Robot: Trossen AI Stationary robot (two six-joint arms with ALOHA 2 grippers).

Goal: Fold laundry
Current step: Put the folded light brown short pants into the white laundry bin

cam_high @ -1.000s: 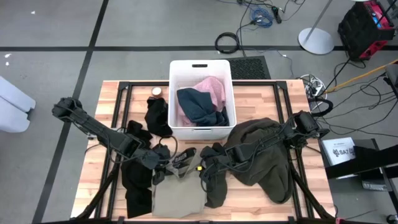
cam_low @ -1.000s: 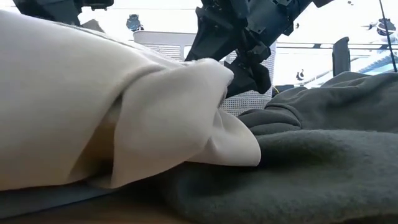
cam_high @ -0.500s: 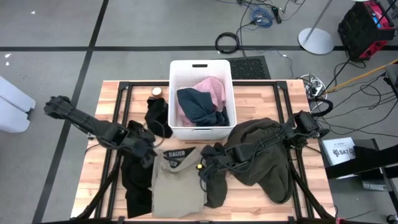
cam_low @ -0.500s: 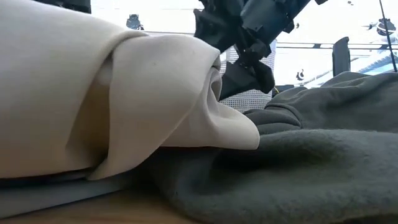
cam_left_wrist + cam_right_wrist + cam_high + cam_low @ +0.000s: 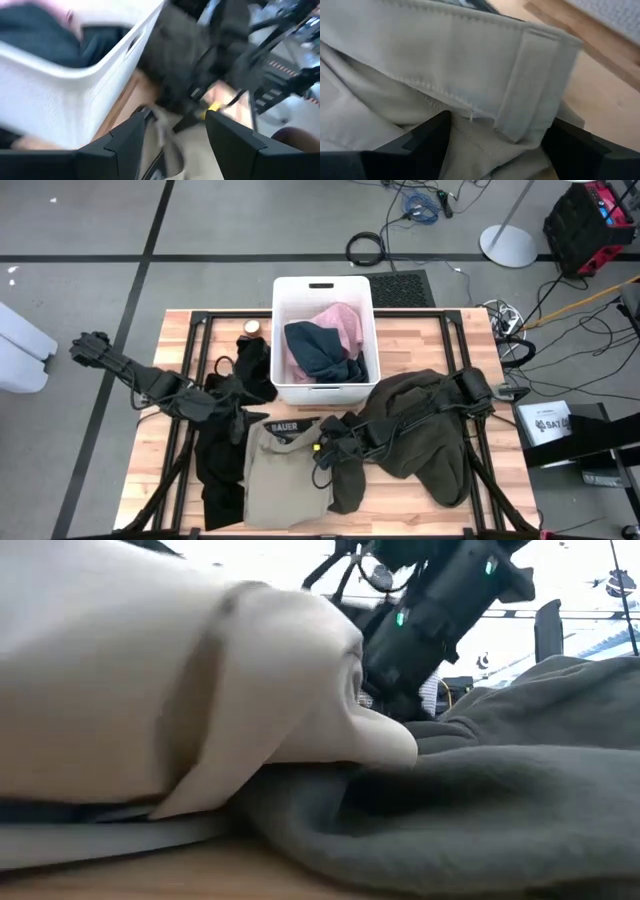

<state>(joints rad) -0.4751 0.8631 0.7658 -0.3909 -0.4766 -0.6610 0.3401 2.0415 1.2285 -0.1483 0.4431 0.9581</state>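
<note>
Lengthwise, the beige garment runs toward the table's near edge. Its waistband lies between the left gripper and right gripper; both stand part open, holding nothing, the right nearer.

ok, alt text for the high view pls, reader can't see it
Overhead view of a wooden table with a beige-tan garment lying flat at its front edge, the left tool and right tool open at its top corners. A black garment lies left, a dark olive-grey one right, and a white bin behind holds pink and navy clothes.
</note>
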